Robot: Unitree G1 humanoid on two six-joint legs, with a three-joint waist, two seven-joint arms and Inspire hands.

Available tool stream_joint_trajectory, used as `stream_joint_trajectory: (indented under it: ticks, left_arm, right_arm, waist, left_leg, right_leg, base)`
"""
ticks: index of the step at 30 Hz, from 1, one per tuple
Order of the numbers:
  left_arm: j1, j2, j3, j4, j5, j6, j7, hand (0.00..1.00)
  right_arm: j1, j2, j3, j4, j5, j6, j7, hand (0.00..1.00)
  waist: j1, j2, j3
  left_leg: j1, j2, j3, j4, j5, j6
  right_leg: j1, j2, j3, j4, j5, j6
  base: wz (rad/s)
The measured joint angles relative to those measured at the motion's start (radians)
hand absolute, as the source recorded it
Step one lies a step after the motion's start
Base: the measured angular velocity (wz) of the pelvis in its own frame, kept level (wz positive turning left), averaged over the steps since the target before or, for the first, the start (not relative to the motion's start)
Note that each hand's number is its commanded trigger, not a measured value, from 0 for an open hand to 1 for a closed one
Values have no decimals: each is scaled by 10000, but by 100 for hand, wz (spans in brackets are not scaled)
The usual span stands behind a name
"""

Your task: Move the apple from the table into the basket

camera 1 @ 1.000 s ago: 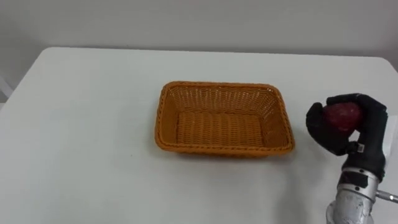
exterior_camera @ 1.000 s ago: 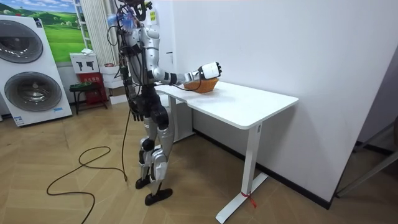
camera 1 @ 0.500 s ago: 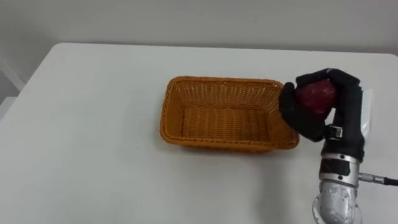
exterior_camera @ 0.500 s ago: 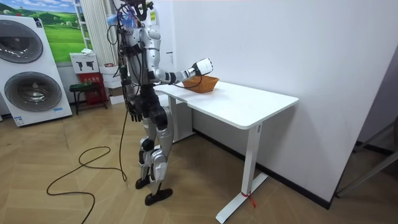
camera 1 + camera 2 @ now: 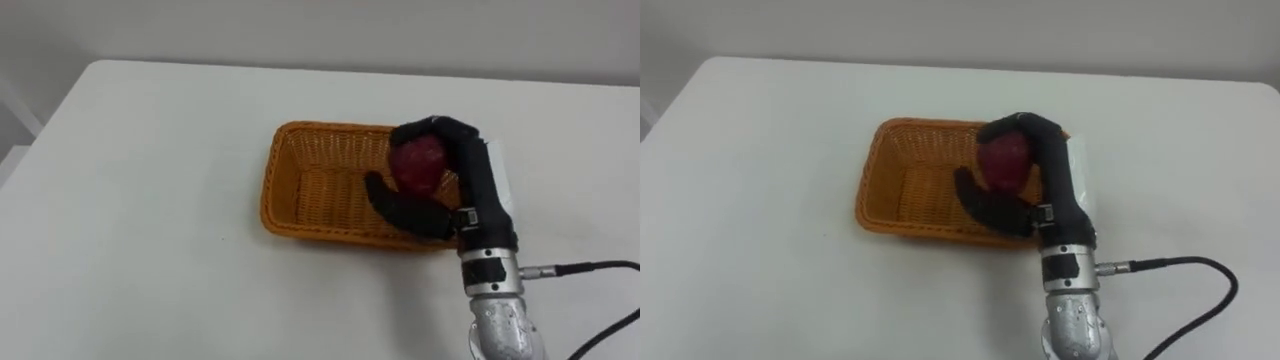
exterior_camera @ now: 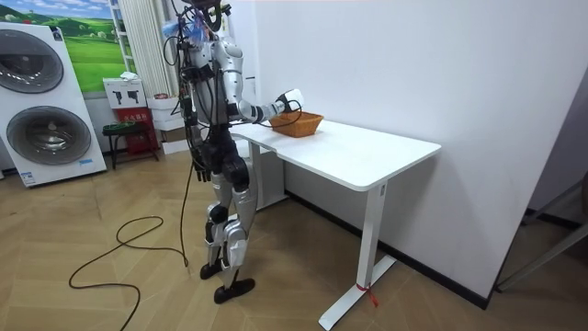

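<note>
White table (image 5: 140, 250) — right robot hand (image 5: 440, 205) clasps red apple (image 5: 420, 165) over wicker basket (image 5: 285, 190); basket's right end hidden.

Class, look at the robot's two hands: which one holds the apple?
The right robot hand, reaching over the basket, its fingers curled round the red apple. The left robot hand just hangs down at the robot's side.

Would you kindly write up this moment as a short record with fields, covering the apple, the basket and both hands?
apple: red, held over the basket's right part
right hand: curled round the apple
basket: woven, orange, on the table; its visible floor is bare
left hand: hangs at the robot's side in the room view
table: white
task state: apple not yet released
</note>
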Motion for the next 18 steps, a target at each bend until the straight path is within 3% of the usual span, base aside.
stream_joint_trajectory:
  ticks: [7,13,18]
  left_arm:
    - [-14,6,-2,2,4,137,2,0]
    - [-17,7,4,26,2,185,1,0]
    - [-1,4,17,41,-6,165,-5,0]
  right_arm:
    - [-27,-110,129,-9,-90,91,380,0]
    - [-26,-153,85,-12,-108,102,362,0]
    - [-27,-149,-403,-11,-281,62,105,0]
  waist:
    - [51,-61,-34]
    - [3,-65,0]
    - [-11,-41,74]
  left_leg:
    - [-88,-10,-66,7,1,0]
    - [-85,-13,-113,11,1,-1]
    - [-19,-2,-61,20,1,-1]
  right_leg:
    - [28,2,-44,-123,8,1]
    - [66,2,-99,-125,8,1]
    - [70,-12,-93,-130,9,2]
  base:
    - [2]
    - [2]
    - [0]
